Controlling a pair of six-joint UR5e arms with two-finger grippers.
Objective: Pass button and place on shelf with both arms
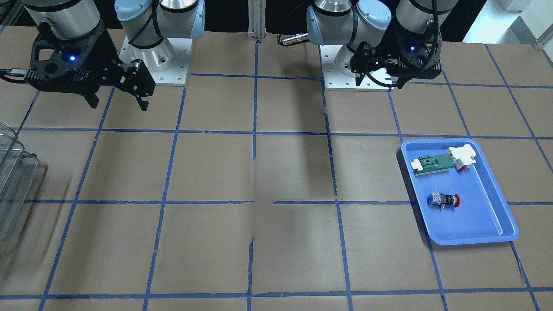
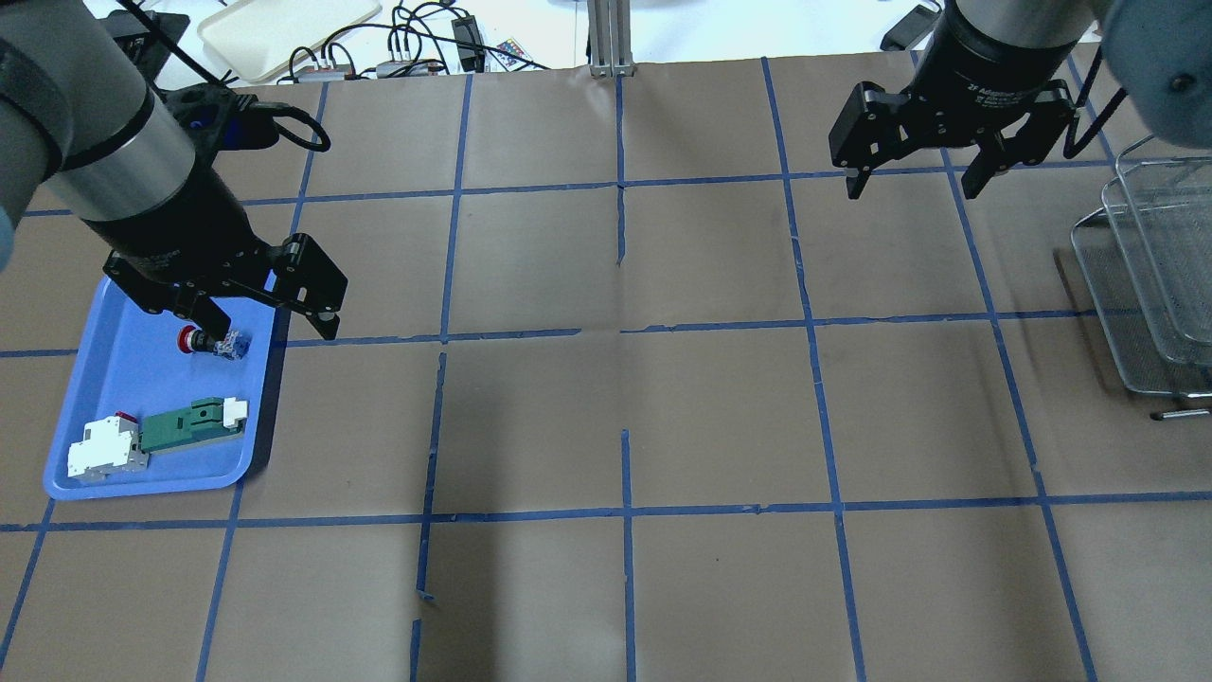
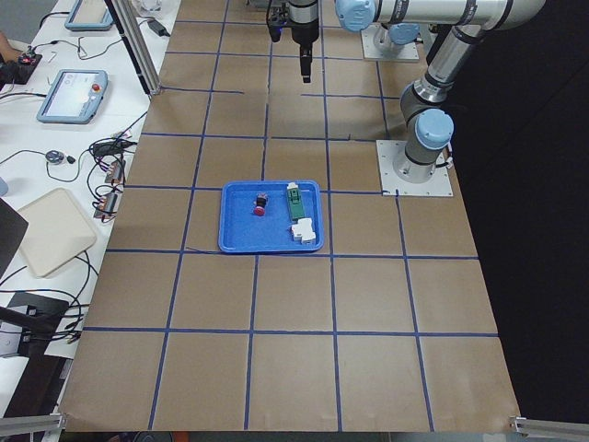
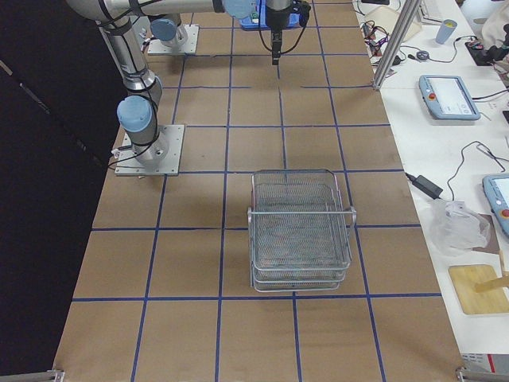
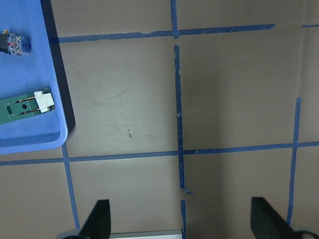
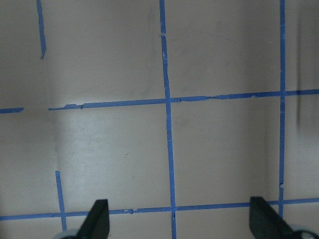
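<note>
Taped brown desk holds a blue tray where the button lies loose, below and aside of the spread left fingers, so closing off-centre could roll it; right fingers gape empty.

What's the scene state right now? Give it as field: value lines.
button: lying on its side in the blue tray, apart from the other parts
other parts in tray: green-and-white part and white-and-red block, next to each other at the end nearer the robot
shelf: on the robot's right side, button not on it
left gripper: open, raised beside the tray, holding nothing
right gripper: open, raised, holding nothing
progress: pick not yet done
</note>
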